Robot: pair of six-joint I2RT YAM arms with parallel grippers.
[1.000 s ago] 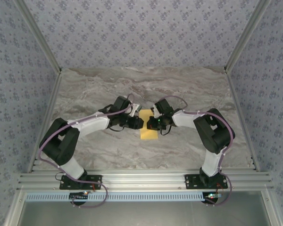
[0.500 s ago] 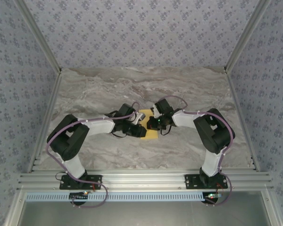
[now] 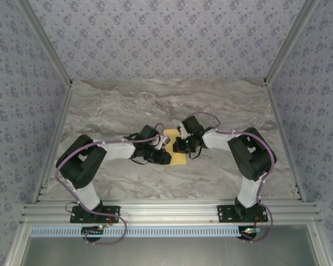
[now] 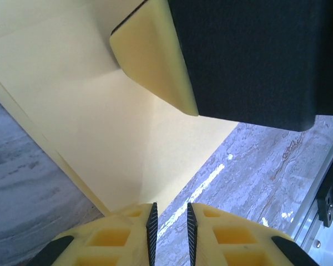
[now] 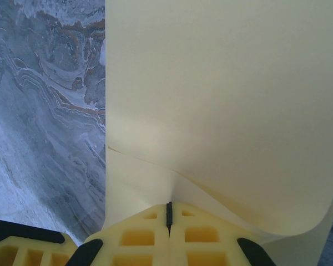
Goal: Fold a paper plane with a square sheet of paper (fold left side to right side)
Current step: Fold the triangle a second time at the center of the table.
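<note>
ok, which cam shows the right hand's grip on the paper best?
Right wrist: the right hand is shut, and the yellow paper puckers into the seam between its fingers, with one layer curling up. Top external shows that hand over the paper, the pinch hidden. Left wrist shows one finger from outside, above the paper.

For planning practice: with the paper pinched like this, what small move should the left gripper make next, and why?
Probably ease the left gripper onto the square sheet of paper and press its fold flat. The right gripper is shut on the sheet, whose upper layer bulges; the left jaws stand apart, empty, at its edge.
</note>
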